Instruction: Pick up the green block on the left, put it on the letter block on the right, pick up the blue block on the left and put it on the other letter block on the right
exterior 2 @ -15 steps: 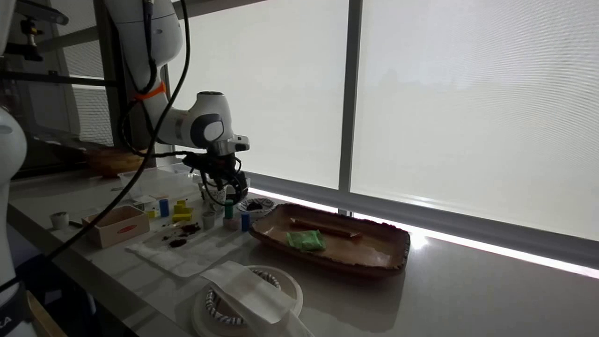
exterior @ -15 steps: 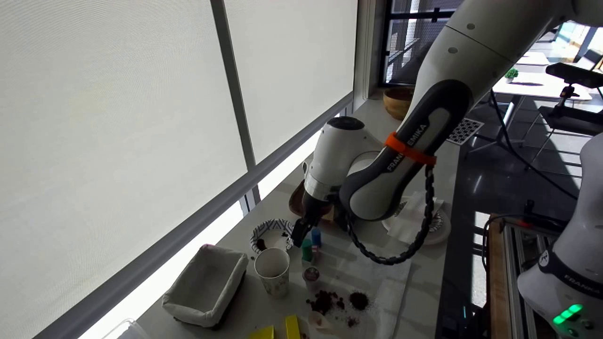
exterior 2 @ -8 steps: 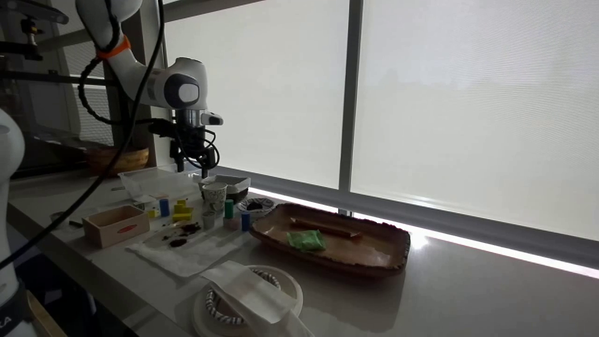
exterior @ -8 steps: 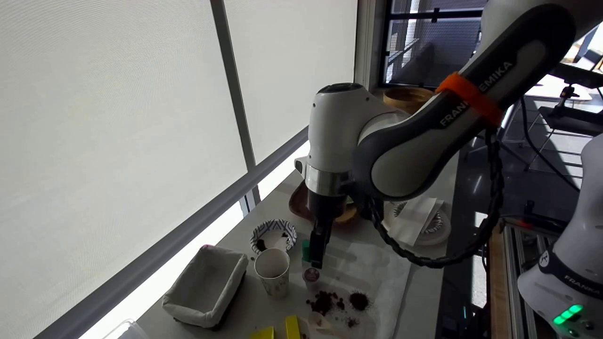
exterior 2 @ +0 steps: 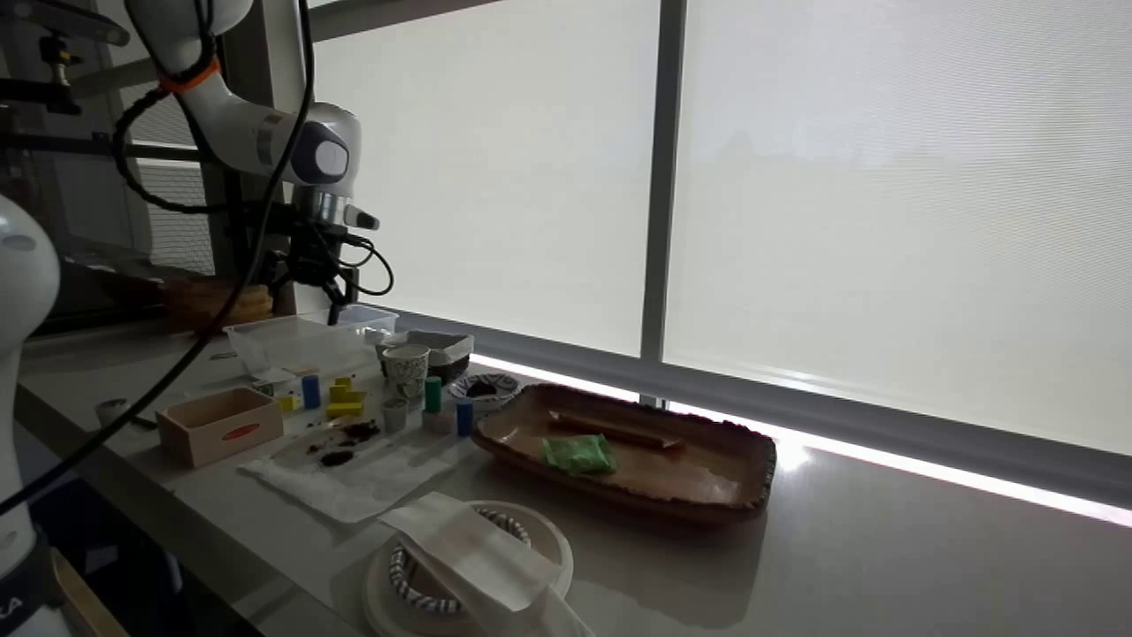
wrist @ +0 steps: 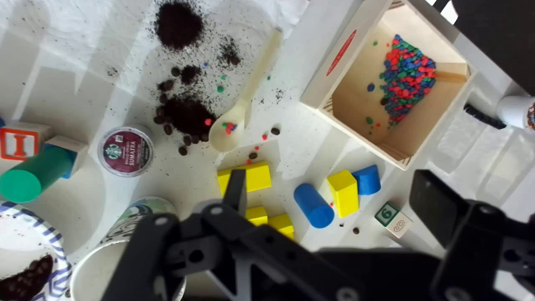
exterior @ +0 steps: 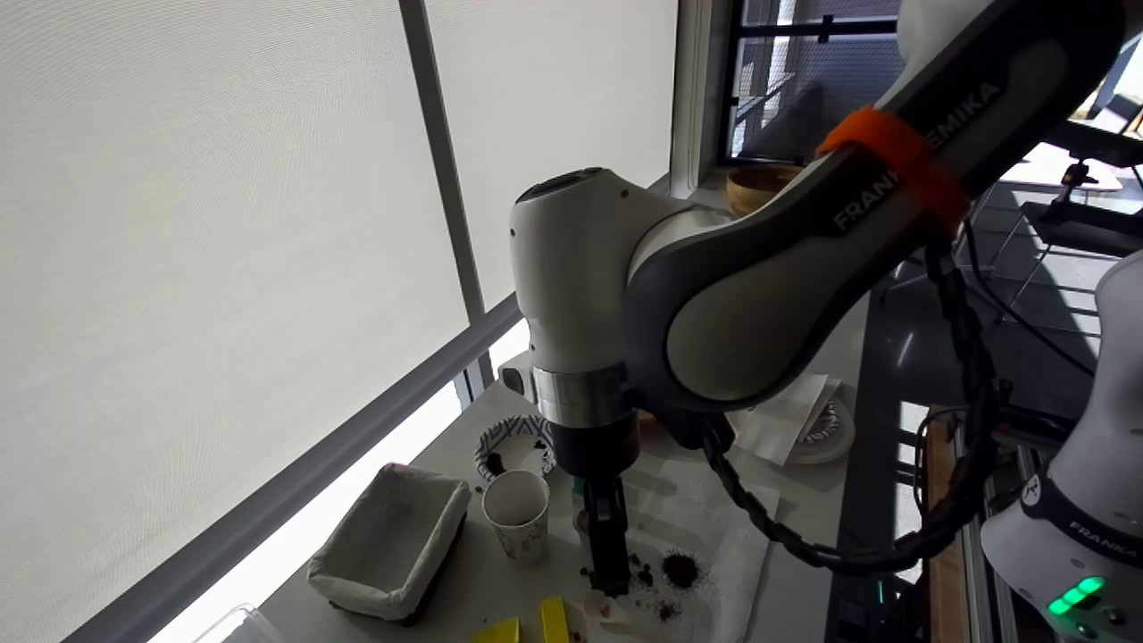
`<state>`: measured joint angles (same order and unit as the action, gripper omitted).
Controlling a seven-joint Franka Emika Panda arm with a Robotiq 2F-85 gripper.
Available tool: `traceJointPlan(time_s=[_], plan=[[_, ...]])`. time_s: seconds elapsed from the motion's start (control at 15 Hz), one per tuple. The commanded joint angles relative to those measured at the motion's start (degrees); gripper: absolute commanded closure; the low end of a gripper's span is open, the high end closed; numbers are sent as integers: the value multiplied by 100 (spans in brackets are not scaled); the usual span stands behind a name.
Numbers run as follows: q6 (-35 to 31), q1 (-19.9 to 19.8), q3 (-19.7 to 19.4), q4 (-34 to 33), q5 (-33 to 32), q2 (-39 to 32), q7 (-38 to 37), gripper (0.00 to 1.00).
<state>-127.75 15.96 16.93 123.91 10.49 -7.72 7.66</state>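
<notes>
Claw (wrist: 330, 188) spread wide above the counter (exterior 2: 884, 522); green block (wrist: 42, 171) stands on a letter block (wrist: 76, 146), left in wrist view.

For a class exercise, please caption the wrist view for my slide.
Open gripper framing a blue cylinder among yellow blocks; at left, a green cylinder atop a toy block.

In the wrist view, the coffee pod (wrist: 125, 151) reads SUMATRA beside a round green Starbucks emblem (wrist: 112, 151); its smaller print is too fine to read. The letter block (wrist: 21, 143) shows a red-framed I. On the number block (wrist: 393, 220), a green panel (wrist: 386, 213) and a bare wood face (wrist: 399, 225) each carry a 6 or a 9. The wooden box (wrist: 324, 88) has a red oval label (wrist: 341, 52), its lettering illegible. In an exterior view, the arm (exterior: 746, 308) reads FRANK, then EMIKA beyond an orange band (exterior: 897, 165); the white base (exterior: 1091, 446) reads FRANKA.
</notes>
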Motion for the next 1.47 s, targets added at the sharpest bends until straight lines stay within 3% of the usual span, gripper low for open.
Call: traceJointPlan(time_s=[0.0, 0.33, 0.6, 0.93, 1.4], plan=[[11, -3, 11, -74, -3, -93, 37, 0], [-190, 216, 205, -523, -237, -610, 193, 0], [-612, 691, 243, -847, -1272, -1150, -273, 0], [-1250, 1122, -30, -1127, -2231, -1741, -1043, 0], [-1323, 1173, -176, -1761, -2327, -2522, -880, 0]])
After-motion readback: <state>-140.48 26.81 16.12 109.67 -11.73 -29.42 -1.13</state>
